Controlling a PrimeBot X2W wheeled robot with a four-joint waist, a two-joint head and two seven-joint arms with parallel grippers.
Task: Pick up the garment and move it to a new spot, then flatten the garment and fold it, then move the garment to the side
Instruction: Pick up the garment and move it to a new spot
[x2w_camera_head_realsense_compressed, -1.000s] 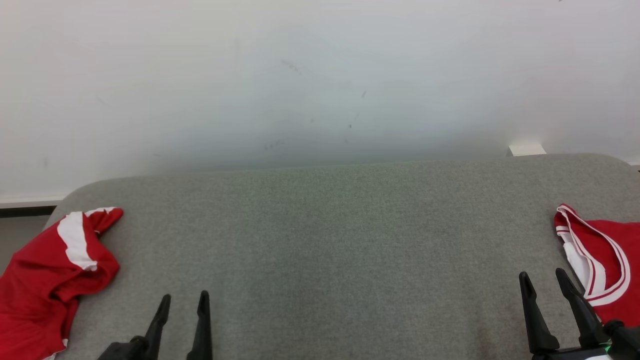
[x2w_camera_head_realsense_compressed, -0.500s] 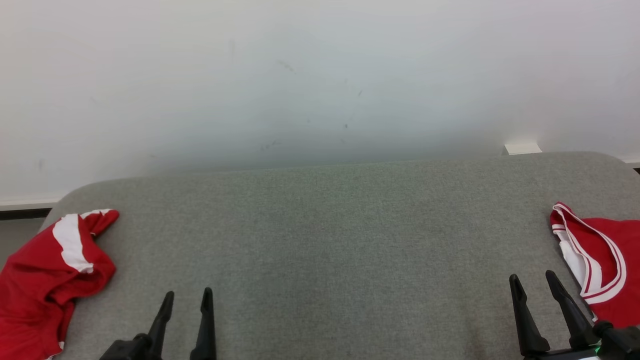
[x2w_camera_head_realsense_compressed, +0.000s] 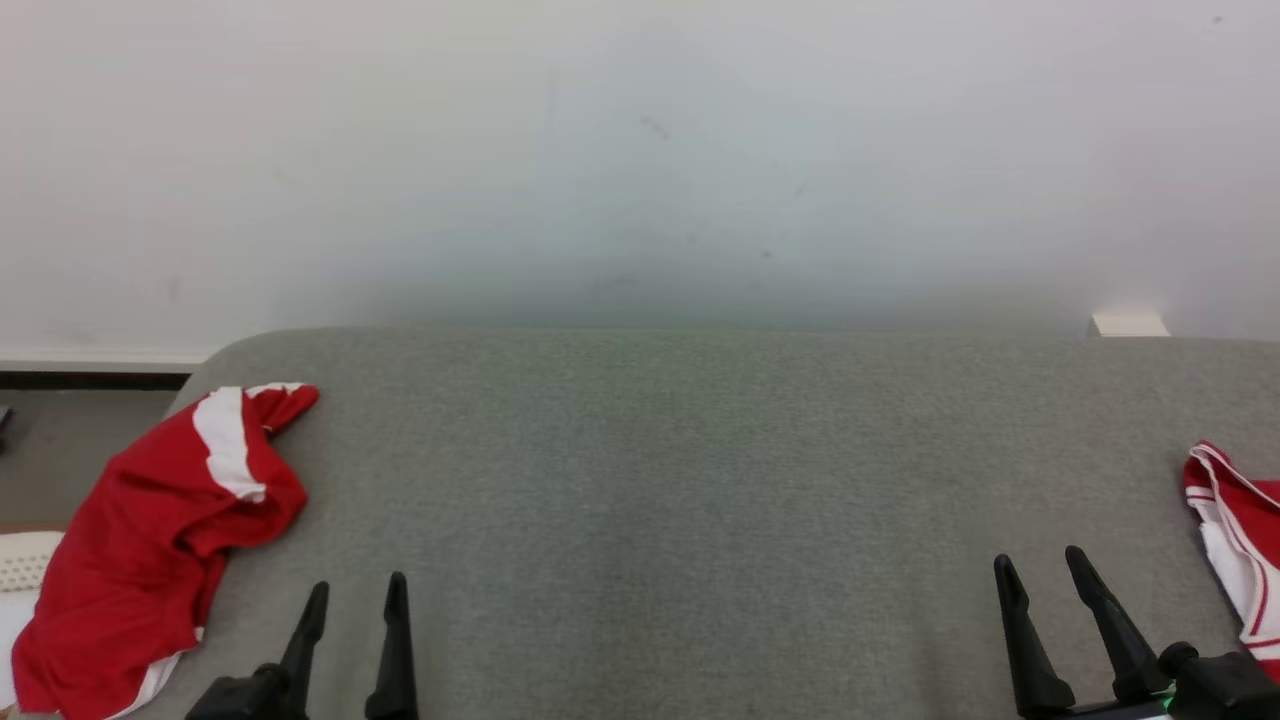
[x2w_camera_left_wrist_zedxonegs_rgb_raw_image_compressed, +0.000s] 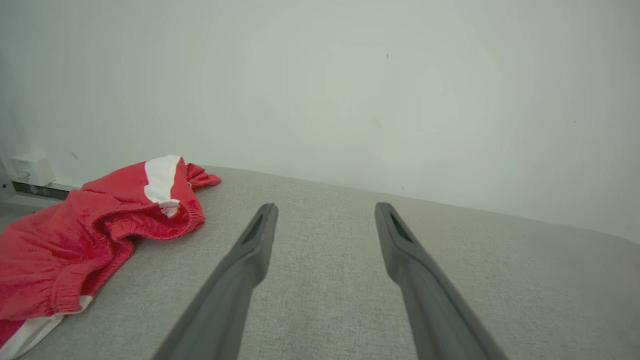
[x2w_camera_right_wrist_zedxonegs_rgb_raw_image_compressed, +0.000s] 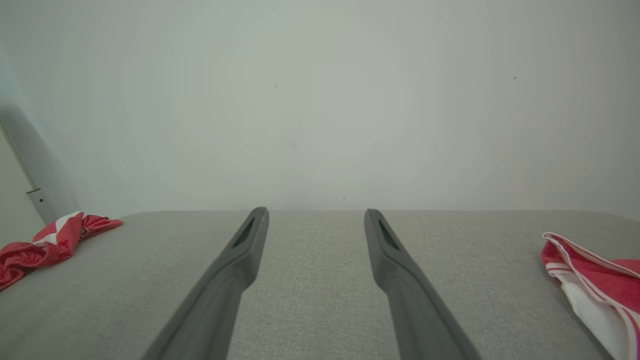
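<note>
Garment (x2w_camera_head_realsense_compressed: 150, 540) crumpled, overhanging counter (x2w_camera_head_realsense_compressed: 640, 480) edge | left gripper (x2w_camera_head_realsense_compressed: 358, 585), right gripper (x2w_camera_head_realsense_compressed: 1039, 557) wide, empty | risk: shallow pinch may drag it off

Left hand (x2w_camera_head_realsense_compressed: 359, 582), right hand (x2w_camera_head_realsense_compressed: 1038, 556) spread wide (apparently level).

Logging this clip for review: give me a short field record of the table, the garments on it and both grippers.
Surface: grey fabric-covered tabletop, white wall behind
Left side: crumpled red garment with a white stripe, at the tabletop's left edge
Right side: red and white garment with striped trim, cut by the frame edge
Left gripper: open, empty, above bare fabric
Right gripper: open, empty, beside the striped-trim garment, not touching
</note>
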